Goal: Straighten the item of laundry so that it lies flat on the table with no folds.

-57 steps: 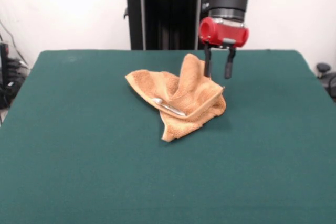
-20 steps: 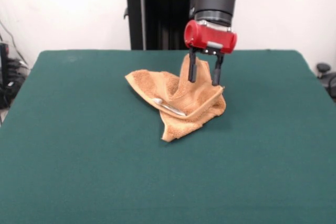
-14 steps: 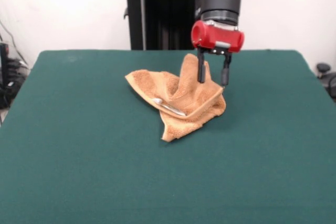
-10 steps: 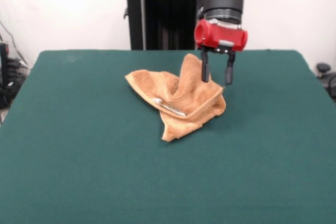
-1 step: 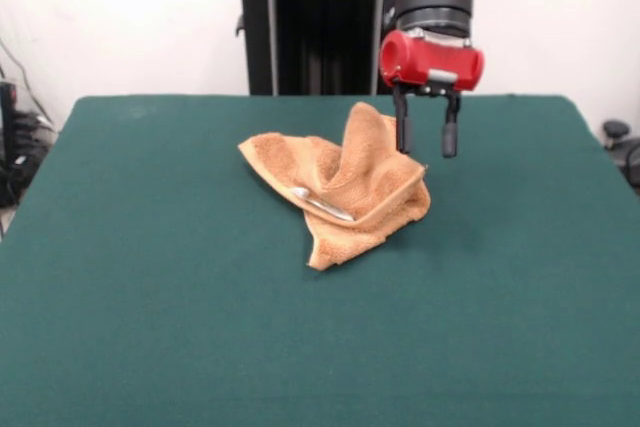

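Basically the red-bodied gripper with two thin black fingers (image 5: 426,150) hangs spread apart and empty, holding nothing, just above and beside the raised peak of the small orange-tan terry hand towel (image 5: 340,192); one finger shows in front of the peak's side, the other over bare table past the towel's edge, and I can't tell if the first one touches the cloth. The towel sits crumpled near the middle of the large dark green felt-topped table (image 5: 150,327), bunched into a heap: one flap sticks up in a ridge, a folded layer with a thicker hem lies across the front, a lower corner droops toward the camera, and a small silver utensil (image 5: 322,204) shows in the fold. Nothing is flat yet, so the task looks early, at the approach-and-pick-a-grasp stage. Next move probably calls for lowering the spread fingers around one edge or corner of the raised flap, closing on a single layer, then lifting and dragging outward to unfold. Risk: pinching several layers and just shifting the whole heap.
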`<state>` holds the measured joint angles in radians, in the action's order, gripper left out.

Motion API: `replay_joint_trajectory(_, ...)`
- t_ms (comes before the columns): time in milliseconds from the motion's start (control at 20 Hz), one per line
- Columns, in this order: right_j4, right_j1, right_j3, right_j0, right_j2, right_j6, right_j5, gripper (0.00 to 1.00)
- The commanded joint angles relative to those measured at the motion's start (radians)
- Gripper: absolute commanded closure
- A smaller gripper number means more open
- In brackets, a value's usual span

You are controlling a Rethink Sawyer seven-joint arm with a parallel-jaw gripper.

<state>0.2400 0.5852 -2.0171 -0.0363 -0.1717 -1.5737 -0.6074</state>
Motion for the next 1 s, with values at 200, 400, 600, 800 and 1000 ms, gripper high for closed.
replay_joint_trajectory(200,-0.027,-0.031,0.022,-0.020,0.089,-0.190,0.065,0.00)
replay_joint_trajectory(400,-0.052,-0.044,0.029,-0.042,0.066,-0.173,0.073,0.00)
replay_joint_trajectory(600,-0.062,-0.056,0.031,-0.053,0.055,-0.167,0.083,0.00)
replay_joint_trajectory(800,-0.072,-0.060,0.036,-0.071,0.039,-0.143,0.144,0.00)
replay_joint_trajectory(1000,-0.082,-0.068,0.043,-0.091,0.020,-0.124,0.183,0.00)
